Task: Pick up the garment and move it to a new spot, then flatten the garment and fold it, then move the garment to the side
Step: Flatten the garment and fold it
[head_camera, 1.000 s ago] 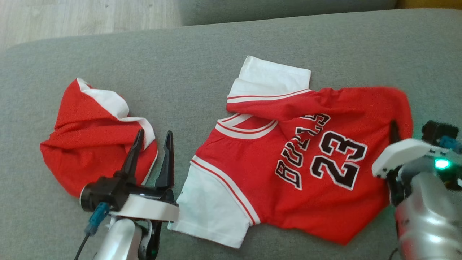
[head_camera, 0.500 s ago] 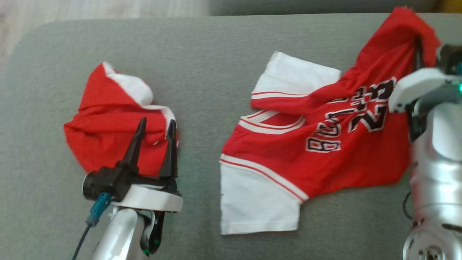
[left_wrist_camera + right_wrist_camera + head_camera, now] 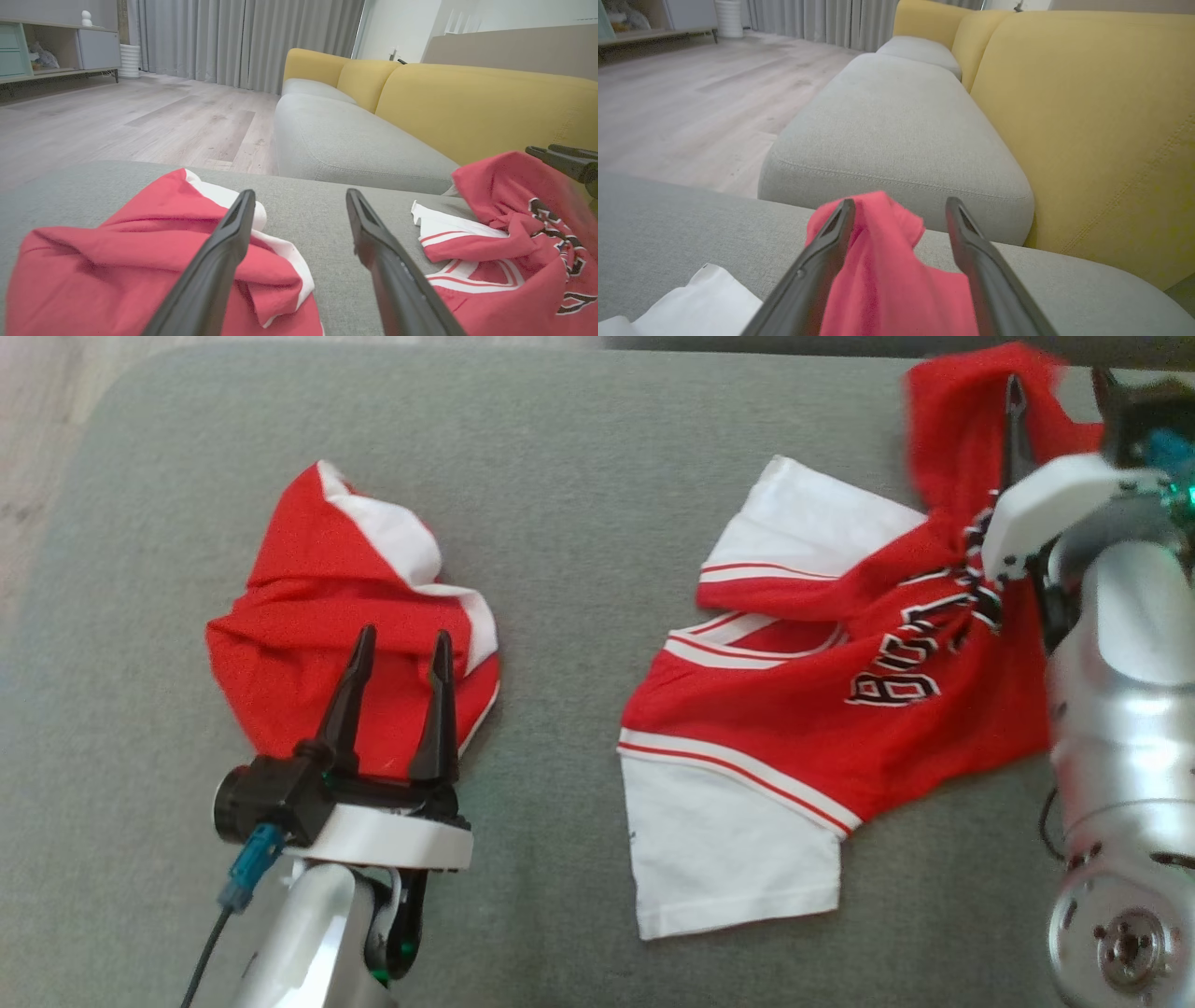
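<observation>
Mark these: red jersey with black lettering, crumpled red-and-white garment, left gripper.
red jersey with black lettering [image 3: 766,719], head view, red chest panel beside the lettering.
crumpled red-and-white garment [image 3: 299,616], head view, red fold at its middle.
left gripper [image 3: 403,635], head view, midway between its two dark fingertips.

The red jersey [image 3: 794,709] carries black, white-edged lettering [image 3: 887,688] on its front. In the head view only the opening letters "BU" read clearly. The remaining characters bunch into folds and cannot be read.

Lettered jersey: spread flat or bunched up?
Bunched: the jersey hangs in folds from the right gripper; one white sleeve lies flat.
</observation>
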### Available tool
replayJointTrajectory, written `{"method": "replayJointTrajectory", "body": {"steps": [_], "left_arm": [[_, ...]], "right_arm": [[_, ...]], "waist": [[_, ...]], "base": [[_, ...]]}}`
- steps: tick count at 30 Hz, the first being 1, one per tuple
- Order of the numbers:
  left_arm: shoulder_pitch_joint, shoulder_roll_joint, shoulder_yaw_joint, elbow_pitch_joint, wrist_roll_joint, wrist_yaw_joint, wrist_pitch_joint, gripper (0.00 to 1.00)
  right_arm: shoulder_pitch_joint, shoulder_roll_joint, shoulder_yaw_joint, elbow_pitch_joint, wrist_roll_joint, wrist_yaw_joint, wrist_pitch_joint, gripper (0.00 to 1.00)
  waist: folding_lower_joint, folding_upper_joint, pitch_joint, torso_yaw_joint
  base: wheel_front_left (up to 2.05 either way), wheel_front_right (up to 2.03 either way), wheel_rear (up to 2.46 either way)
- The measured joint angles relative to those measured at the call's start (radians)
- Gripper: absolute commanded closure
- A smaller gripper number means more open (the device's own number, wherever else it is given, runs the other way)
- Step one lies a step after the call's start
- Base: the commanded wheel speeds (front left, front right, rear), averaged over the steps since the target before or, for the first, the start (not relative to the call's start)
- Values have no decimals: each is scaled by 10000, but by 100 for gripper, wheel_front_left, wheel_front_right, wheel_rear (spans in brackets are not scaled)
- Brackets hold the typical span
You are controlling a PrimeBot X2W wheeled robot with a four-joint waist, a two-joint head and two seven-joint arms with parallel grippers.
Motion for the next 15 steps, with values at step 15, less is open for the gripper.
{"method": "replayJointTrajectory", "body": {"steps": [15], "left_arm": [[344,40,433,-27,104,-2,-27,0]], "right_arm": [[3705,-52,3133,-2113,6222,0,-918,0]], "waist": [[-1,0,-788,-1749]], "base": [[0,0,0]]}}
